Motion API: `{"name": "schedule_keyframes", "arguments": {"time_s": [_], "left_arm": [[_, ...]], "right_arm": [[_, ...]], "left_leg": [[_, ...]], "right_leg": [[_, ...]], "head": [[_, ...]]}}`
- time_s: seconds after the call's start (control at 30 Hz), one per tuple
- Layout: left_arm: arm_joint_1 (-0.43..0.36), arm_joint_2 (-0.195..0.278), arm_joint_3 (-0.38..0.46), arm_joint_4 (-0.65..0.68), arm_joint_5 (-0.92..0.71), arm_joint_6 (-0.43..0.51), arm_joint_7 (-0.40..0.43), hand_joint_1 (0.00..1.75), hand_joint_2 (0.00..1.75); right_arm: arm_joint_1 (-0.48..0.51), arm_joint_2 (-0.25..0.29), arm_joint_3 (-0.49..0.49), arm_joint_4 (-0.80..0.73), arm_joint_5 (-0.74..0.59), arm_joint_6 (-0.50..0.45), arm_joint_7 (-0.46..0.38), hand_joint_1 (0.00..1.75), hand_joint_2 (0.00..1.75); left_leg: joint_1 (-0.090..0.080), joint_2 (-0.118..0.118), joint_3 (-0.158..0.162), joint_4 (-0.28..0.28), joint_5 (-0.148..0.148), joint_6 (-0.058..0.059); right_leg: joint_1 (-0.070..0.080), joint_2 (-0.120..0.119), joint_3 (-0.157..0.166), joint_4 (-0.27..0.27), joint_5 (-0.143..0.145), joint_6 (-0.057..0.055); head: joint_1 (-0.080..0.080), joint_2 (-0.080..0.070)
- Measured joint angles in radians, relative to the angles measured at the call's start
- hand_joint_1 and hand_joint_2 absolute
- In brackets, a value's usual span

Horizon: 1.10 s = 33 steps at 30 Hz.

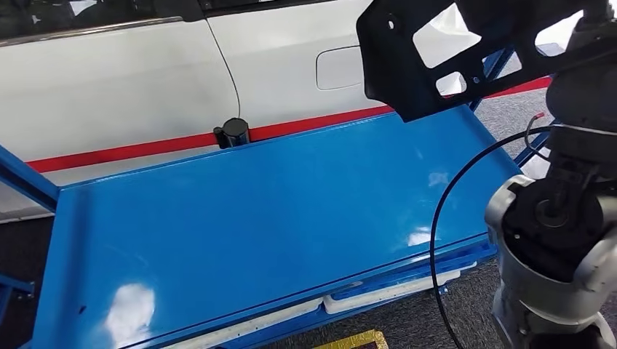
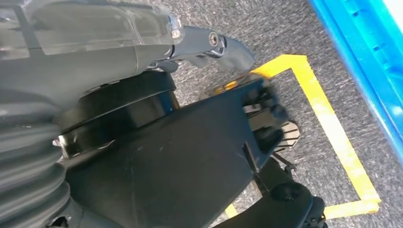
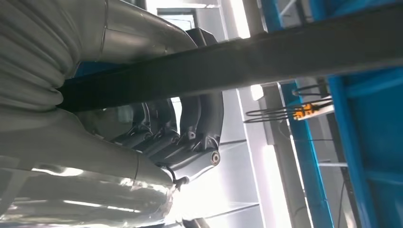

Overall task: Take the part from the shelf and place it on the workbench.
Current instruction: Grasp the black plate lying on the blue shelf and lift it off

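The part (image 1: 409,67) is a flat black plastic panel with cut-out windows. It hangs in the air over the far right corner of the blue workbench (image 1: 255,218), not touching it. My right hand (image 1: 591,69) holds it at its right end, at the top of the raised right arm. In the right wrist view the part (image 3: 266,57) crosses as a dark bar, and the dark fingers (image 3: 190,128) curl around its edge. My left hand (image 2: 209,45) hangs low over grey carpet with nothing in it, its grey thumb stretched out.
A white car body (image 1: 145,80) with a red stripe stands just behind the bench. A small black cylinder (image 1: 234,132) sits at the bench's far edge. A black cable (image 1: 444,211) loops over the right end. Yellow floor tape (image 2: 328,118) lies beside the blue frame (image 2: 370,61).
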Motion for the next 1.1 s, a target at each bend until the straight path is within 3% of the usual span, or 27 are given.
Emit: {"name": "schedule_keyframes", "arguments": {"time_s": [0.07, 0.1, 0.13, 0.2, 0.27, 0.37, 0.4, 0.43, 0.5, 0.53, 0.57, 0.6, 0.63, 0.7, 0.77, 0.8, 0.87, 0.9, 1.03, 1.1], "left_arm": [[-0.001, 0.002, 0.000, 0.000, 0.002, -0.001, 0.000, 0.00, 1.75], [-0.001, 0.004, 0.000, 0.000, 0.002, -0.001, 0.000, 0.00, 1.75], [-0.001, 0.005, 0.000, 0.000, 0.003, -0.001, 0.000, 0.00, 1.75], [-0.001, 0.007, 0.000, 0.000, 0.003, -0.002, 0.001, 0.00, 1.75], [-0.002, 0.007, 0.000, 0.000, 0.003, -0.003, -0.002, 0.00, 1.75], [-0.003, 0.006, 0.000, 0.000, 0.006, 0.002, -0.019, 0.00, 1.75], [-0.005, 0.007, 0.000, 0.000, 0.008, 0.006, -0.025, 0.00, 1.75], [-0.007, 0.007, 0.000, 0.000, 0.012, 0.011, -0.031, 0.00, 1.75], [-0.010, 0.009, 0.000, 0.000, 0.023, 0.023, -0.041, 0.00, 1.75], [-0.010, 0.011, 0.000, 0.000, 0.030, 0.028, -0.047, 0.00, 1.75], [-0.008, 0.013, 0.000, 0.000, 0.037, 0.033, -0.053, 0.00, 1.75], [-0.004, 0.015, 0.001, 0.000, 0.042, 0.036, -0.060, 0.00, 1.75], [0.000, 0.018, 0.001, 0.000, 0.046, 0.038, -0.066, 0.00, 1.75], [0.006, 0.022, 0.001, 0.000, 0.050, 0.039, -0.073, 0.00, 1.75], [0.007, 0.024, 0.001, 0.000, 0.052, 0.041, -0.075, 0.00, 1.75], [0.007, 0.024, 0.001, 0.000, 0.052, 0.041, -0.076, 0.00, 1.75], [0.009, 0.026, 0.001, 0.000, 0.053, 0.043, -0.076, 0.00, 1.75], [0.010, 0.027, 0.001, 0.000, 0.056, 0.045, -0.075, 0.00, 1.75], [0.012, 0.031, 0.002, 0.000, 0.073, 0.050, -0.067, 0.00, 1.75], [0.013, 0.032, 0.002, 0.000, 0.074, 0.050, -0.066, 0.00, 1.75]], "right_arm": [[0.021, 0.010, 0.001, -0.002, -0.022, 0.000, -0.021, 1.75, 1.75], [0.030, 0.014, 0.001, -0.002, -0.027, 0.000, -0.027, 1.75, 1.75], [0.036, 0.018, 0.002, -0.003, -0.031, 0.000, -0.031, 1.75, 1.75], [0.045, 0.023, 0.003, -0.007, -0.044, 0.000, -0.044, 1.75, 1.75], [0.058, 0.028, 0.004, -0.017, -0.075, 0.000, -0.073, 1.75, 1.75], [0.103, 0.032, 0.004, -0.031, -0.145, 0.000, -0.143, 1.75, 1.75], [0.121, 0.032, 0.004, -0.034, -0.175, 0.000, -0.169, 1.75, 1.75], [0.136, 0.030, 0.004, -0.035, -0.205, 0.000, -0.193, 1.75, 1.75], [0.158, 0.025, 0.003, -0.034, -0.266, 0.000, -0.237, 1.75, 1.75], [0.168, 0.022, 0.003, -0.033, -0.293, 0.000, -0.255, 1.75, 1.75], [0.178, 0.020, 0.004, -0.031, -0.316, 0.000, -0.273, 1.75, 1.75], [0.186, 0.019, 0.004, -0.029, -0.334, 0.000, -0.288, 1.75, 1.75], [0.192, 0.018, 0.005, -0.027, -0.347, 0.000, -0.301, 1.75, 1.75], [0.198, 0.014, 0.005, -0.022, -0.360, 0.000, -0.318, 1.75, 1.75], [0.199, 0.009, 0.005, -0.019, -0.364, 0.000, -0.325, 1.75, 1.75], [0.200, 0.007, 0.005, -0.018, -0.365, 0.000, -0.326, 1.75, 1.75], [0.202, 0.004, 0.006, -0.015, -0.366, 0.000, -0.328, 1.75, 1.75], [0.203, 0.004, 0.006, -0.013, -0.368, 0.000, -0.329, 1.75, 1.75], [0.217, 0.004, 0.005, -0.009, -0.375, 0.000, -0.341, 1.75, 1.75], [0.221, 0.004, 0.004, -0.009, -0.376, 0.000, -0.343, 1.75, 1.75]], "left_leg": [[0.007, -0.001, -0.032, 0.098, -0.038, -0.010], [0.011, -0.001, -0.027, 0.102, -0.030, -0.015], [0.015, 0.000, -0.003, 0.066, -0.003, -0.019], [0.022, 0.000, 0.071, -0.062, 0.049, -0.028], [0.023, -0.006, 0.103, -0.134, 0.070, -0.023], [0.020, -0.011, 0.085, -0.135, 0.087, 0.003], [0.019, -0.011, 0.077, -0.135, 0.096, 0.013], [0.019, -0.010, 0.066, -0.137, 0.106, 0.023], [0.016, -0.008, 0.040, -0.137, 0.128, 0.036], [0.012, -0.007, 0.025, -0.136, 0.139, 0.040], [0.007, -0.006, 0.010, -0.136, 0.151, 0.043], [0.001, -0.004, -0.005, -0.135, 0.162, 0.046], [-0.004, -0.002, -0.019, -0.135, 0.172, 0.047], [-0.013, 0.001, -0.040, -0.135, 0.191, 0.048], [-0.017, 0.004, -0.052, -0.135, 0.209, 0.044], [-0.015, 0.007, -0.055, -0.136, 0.218, 0.040], [-0.012, 0.011, -0.061, -0.141, 0.234, 0.031], [-0.011, 0.010, -0.066, -0.139, 0.230, 0.025], [-0.007, 0.000, -0.093, -0.073, 0.121, 0.005], [-0.006, 0.000, -0.096, -0.058, 0.105, 0.003]], "right_leg": [[-0.002, -0.003, -0.013, 0.006, 0.006, 0.002], [-0.003, -0.003, -0.021, 0.011, 0.009, 0.005], [-0.006, -0.004, -0.029, 0.017, 0.012, 0.009], [-0.010, -0.003, -0.046, 0.032, 0.018, 0.019], [-0.010, -0.001, -0.059, 0.041, 0.027, 0.033], [-0.012, 0.001, -0.065, 0.037, 0.045, 0.053], [-0.013, 0.001, -0.071, 0.043, 0.032, 0.057], [-0.013, 0.001, -0.081, 0.066, 0.001, 0.061], [-0.012, 0.001, -0.111, 0.169, -0.098, 0.063], [-0.011, 0.002, -0.123, 0.234, -0.140, 0.062], [-0.009, 0.002, -0.126, 0.287, -0.162, 0.059], [-0.007, 0.002, -0.118, 0.313, -0.161, 0.053], [-0.004, 0.002, -0.095, 0.307, -0.142, 0.045], [0.012, 0.004, -0.005, 0.201, -0.098, 0.016], [0.029, 0.005, 0.090, 0.062, -0.099, -0.009], [0.036, 0.006, 0.114, 0.020, -0.106, -0.015], [0.039, 0.005, 0.118, -0.009, -0.096, -0.016], [0.037, 0.004, 0.113, -0.017, -0.082, -0.017], [0.027, -0.001, 0.085, -0.034, -0.041, -0.023], [0.027, -0.001, 0.081, -0.034, -0.038, -0.022]], "head": [[-0.008, 0.000], [-0.010, 0.000], [-0.011, 0.000], [-0.017, 0.000], [-0.022, 0.000], [-0.021, 0.000], [-0.019, 0.000], [-0.016, 0.000], [-0.004, 0.000], [0.002, 0.000], [0.008, 0.000], [0.013, 0.000], [0.017, 0.000], [0.023, 0.000], [0.022, 0.000], [0.021, 0.000], [0.025, 0.000], [0.027, 0.000], [0.015, 0.000], [0.013, 0.000]]}}
